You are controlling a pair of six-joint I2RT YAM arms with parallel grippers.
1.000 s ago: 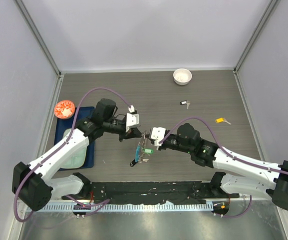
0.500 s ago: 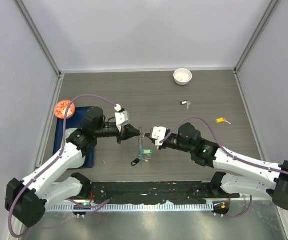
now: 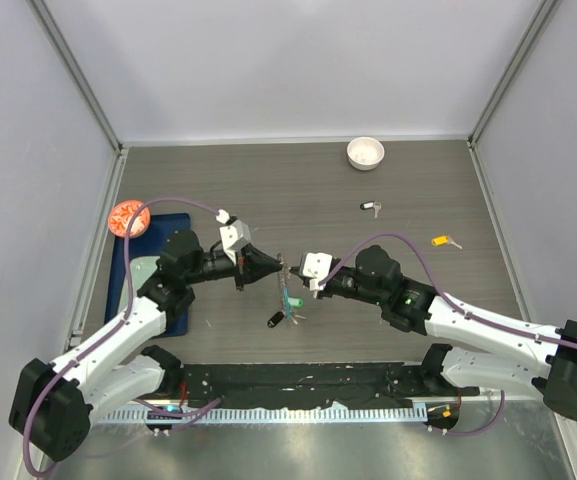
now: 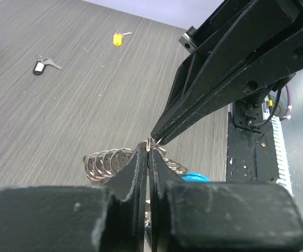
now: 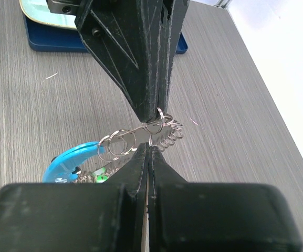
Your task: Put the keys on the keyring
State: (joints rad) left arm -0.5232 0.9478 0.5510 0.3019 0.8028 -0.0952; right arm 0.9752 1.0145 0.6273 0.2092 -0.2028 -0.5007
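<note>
Left claw (image 3: 276, 267) and right claw (image 3: 292, 286) are both pinched fully shut and meet tip to tip over the middle of the dark wood-grain table (image 3: 418, 180), nearer its front edge than its back. Between them sits the big silver link-metal keyring (image 3: 284, 298) with its bright blue curved plastic part. From the wrist views I judge that each claw nips one of the small wire loops at the top of that ring. The contact is so fine that I cannot swear either one is a true grip and not a mere touch. A tiny green-tagged key (image 5: 100, 172) beside the blue part and a hanging black-tagged key (image 3: 275, 320) at the ring's lower end seem to be on it already. I read this as the threading step, with the ring steadied between two claws. Two keys are not yet on it: a loose black-tagged key (image 3: 370, 207) of silver metal toward the back right, and a small silver yellow-tagged key (image 3: 444, 241) near the right edge. Next I would want one claw to hold the ring while the other lets go, reaches a loose key and pinches it off the flat table, which is delicate work. Several things are hidden from me. I cannot see the ring's opening, or the lower links behind my own fingers. Nor can I tell whether the ring's bottom rests on the table, or whether the green and black pieces are truly threaded.
</note>
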